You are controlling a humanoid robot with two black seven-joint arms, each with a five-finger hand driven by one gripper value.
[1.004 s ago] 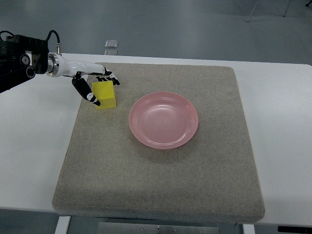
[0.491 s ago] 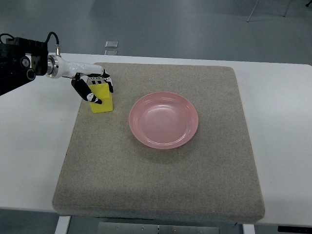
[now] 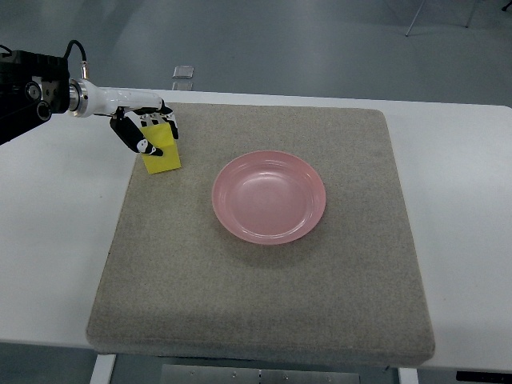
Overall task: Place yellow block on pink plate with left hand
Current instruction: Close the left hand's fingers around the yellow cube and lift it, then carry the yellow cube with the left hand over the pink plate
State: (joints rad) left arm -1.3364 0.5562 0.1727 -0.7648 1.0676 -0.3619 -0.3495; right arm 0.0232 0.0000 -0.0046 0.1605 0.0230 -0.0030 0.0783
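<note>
1. One yellow block sits in my left hand, fingers curled around it, well left of the pink plate and tilted.
2. My grip looks shallow; I judge the block could twist out and drop onto the grey mat on the bench short of the plate.
3. Nothing lies in the plate yet.

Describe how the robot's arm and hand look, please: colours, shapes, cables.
Only the left arm shows, entering from the left edge. Its bulk is black and boxy, with a thin black cable looping over it. A metallic ring joins it to a slim white forearm. The left hand has white fingers with black joints and black tips.
</note>
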